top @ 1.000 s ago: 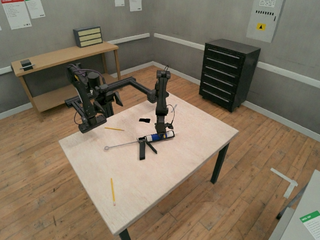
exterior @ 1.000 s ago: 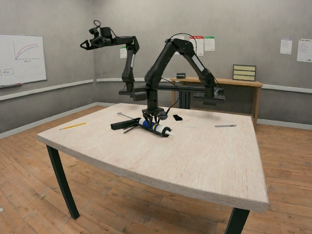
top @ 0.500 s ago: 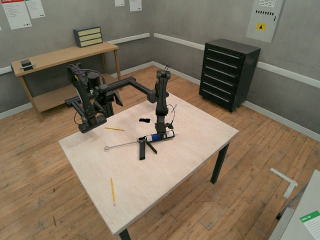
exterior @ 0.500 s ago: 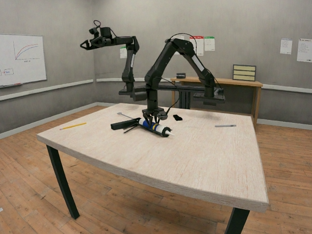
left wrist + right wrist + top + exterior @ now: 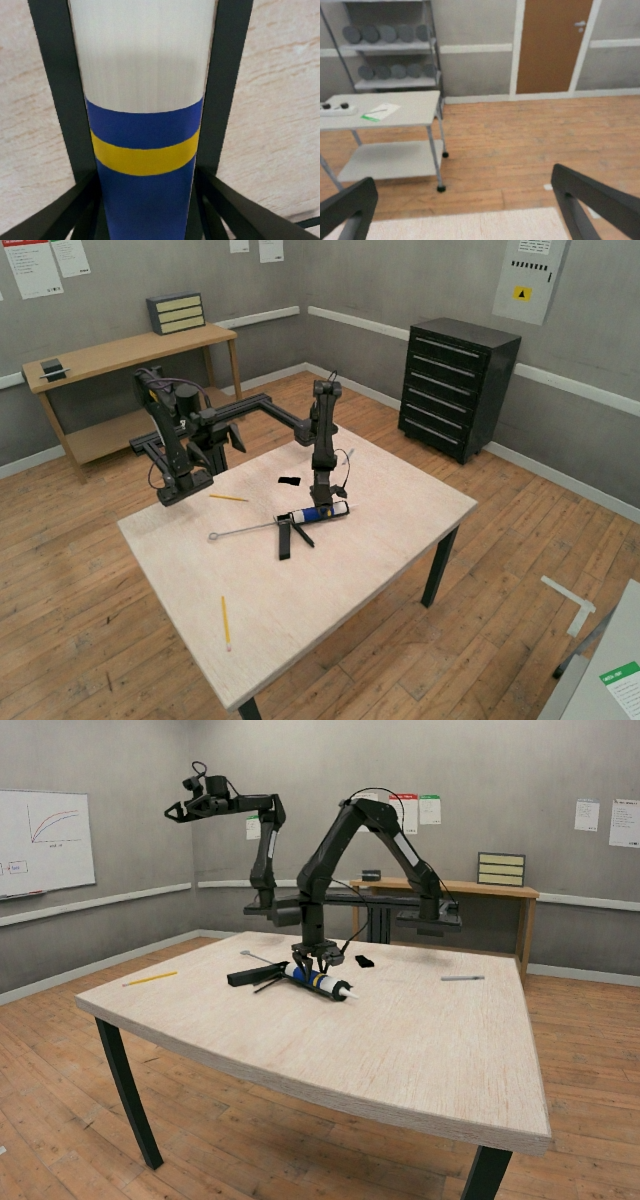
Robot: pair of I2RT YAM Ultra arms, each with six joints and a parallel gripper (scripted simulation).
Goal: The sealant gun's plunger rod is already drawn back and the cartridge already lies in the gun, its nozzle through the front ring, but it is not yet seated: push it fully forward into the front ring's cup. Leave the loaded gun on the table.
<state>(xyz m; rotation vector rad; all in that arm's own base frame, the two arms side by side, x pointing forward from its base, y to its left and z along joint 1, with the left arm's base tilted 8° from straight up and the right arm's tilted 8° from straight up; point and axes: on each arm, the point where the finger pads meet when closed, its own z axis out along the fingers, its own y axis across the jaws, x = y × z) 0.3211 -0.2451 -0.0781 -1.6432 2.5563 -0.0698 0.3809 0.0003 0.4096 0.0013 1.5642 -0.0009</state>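
The left claw point(image 5: 324, 509) point(image 5: 314, 975) point(image 5: 148, 177) is open about halfway, with its 2 fingers at the 2 sides of the cartridge point(image 5: 311, 514) point(image 5: 328, 985) point(image 5: 140, 195), very near to it; I judge that it does not grip it. The cartridge lies below and between these fingers, in the sealant gun point(image 5: 284, 540) point(image 5: 252, 975) point(image 5: 54, 70), on the table point(image 5: 361, 570) point(image 5: 413, 1055) point(image 5: 280, 125) point(image 5: 470, 227). Ahead of the claw is the front ring point(image 5: 347, 507), with the nozzle point(image 5: 354, 505) point(image 5: 351, 994) coming out through it. Behind the claw, the plunger rod point(image 5: 242, 531) point(image 5: 258, 957) extends backward, so it should not block the cartridge. A hold from above, across the round body, makes sense, because then a push can go along the gun. Whether the cartridge is fully in the cup, I cannot tell. If it is, the claw should open more and rise straight, without dragging it. The right claw point(image 5: 227, 460) point(image 5: 178, 814) point(image 5: 467, 178) is wide open, empty, and well apart, perhaps to leave room.
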